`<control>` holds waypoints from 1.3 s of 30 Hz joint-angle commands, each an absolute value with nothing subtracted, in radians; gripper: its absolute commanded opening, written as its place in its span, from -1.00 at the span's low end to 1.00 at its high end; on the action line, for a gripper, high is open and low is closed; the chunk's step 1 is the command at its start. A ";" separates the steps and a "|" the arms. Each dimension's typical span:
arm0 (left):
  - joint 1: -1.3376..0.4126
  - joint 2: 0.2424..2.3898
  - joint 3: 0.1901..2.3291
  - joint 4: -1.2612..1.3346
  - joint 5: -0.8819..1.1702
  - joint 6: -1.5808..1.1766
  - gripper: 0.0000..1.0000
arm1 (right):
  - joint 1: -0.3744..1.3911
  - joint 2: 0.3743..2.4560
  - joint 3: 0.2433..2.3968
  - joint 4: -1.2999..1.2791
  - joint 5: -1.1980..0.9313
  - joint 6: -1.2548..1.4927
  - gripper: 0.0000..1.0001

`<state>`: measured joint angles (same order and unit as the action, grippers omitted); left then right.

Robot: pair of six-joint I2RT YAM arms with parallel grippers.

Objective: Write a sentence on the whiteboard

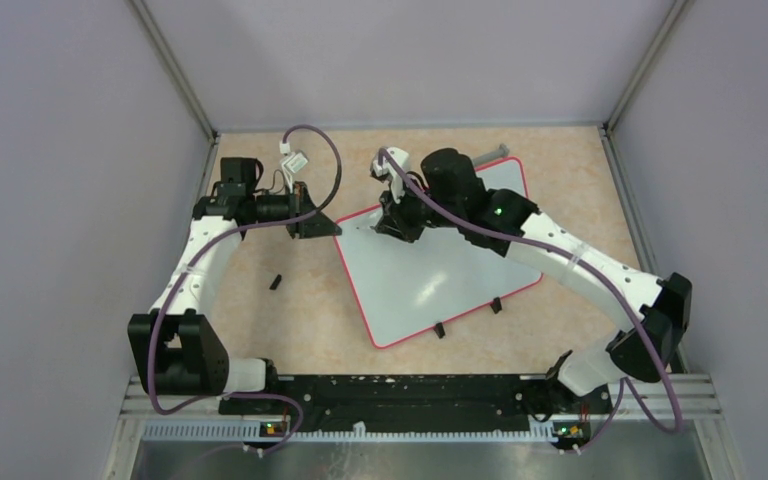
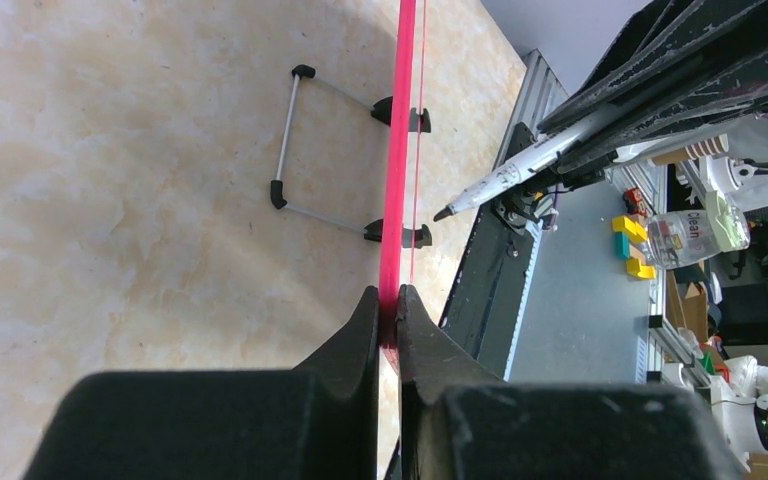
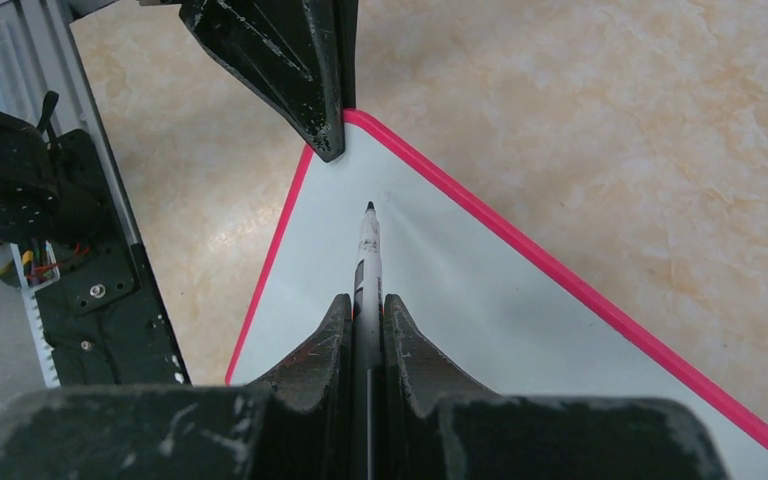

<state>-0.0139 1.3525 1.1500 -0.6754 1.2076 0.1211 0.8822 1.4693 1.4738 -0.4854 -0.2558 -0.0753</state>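
So the whiteboard (image 1: 430, 270) is held with its far-left corner well above the beige tabletop (image 1: 290, 330), turned at an angle, sitting right of centre and a bit toward the back. It has a white face and a thin pink-red rim all the way round. There are two black clips (image 1: 468, 318) on the long edge nearest the arm bases.

The left fingers (image 1: 315, 222) are clamped on the board's far-left corner. The left wrist view looks straight along the rim, with both fingers pinched tight on that pink edge. That view also shows a thin wire bracket (image 2: 290, 140) hooked to the clips on the tabletop side (no idea how it sits under the board, can't make that out).

The right fingers (image 1: 392, 222) are closed around a marker (image 3: 368, 250), which has a white barrel and a dark tip. The tip points out past the fingertips toward the same corner the left arm is holding. It sits over the white face just inside the rim, really close to the left fingers. I honestly can't tell whether the tip is touching the surface or sitting a hair off it.

Further out, there's a small black bit (image 1: 276, 282) lying on the tabletop by itself. It's left of the board and well apart from it, near the left arm's forearm.
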 commanded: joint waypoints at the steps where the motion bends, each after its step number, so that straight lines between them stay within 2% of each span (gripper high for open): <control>1: -0.011 1.316 1.139 -0.642 1.232 0.120 -1.00 | 0.897 1.488 1.528 -0.467 -0.214 -0.066 -1.00; 21: -0.011 1.312 1.129 -0.635 1.237 0.129 -1.00 | 0.932 1.551 1.567 -0.466 -0.186 -0.081 -1.00; 39: -0.011 1.316 1.132 -0.635 1.232 0.133 -1.00 | 0.948 1.533 1.499 -0.503 -0.200 -0.124 -1.00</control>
<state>-0.0109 1.3479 1.1362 -0.6579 1.2072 0.1219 0.9363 1.5478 1.5181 -0.4881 -0.2073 -0.0967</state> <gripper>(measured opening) 0.084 0.086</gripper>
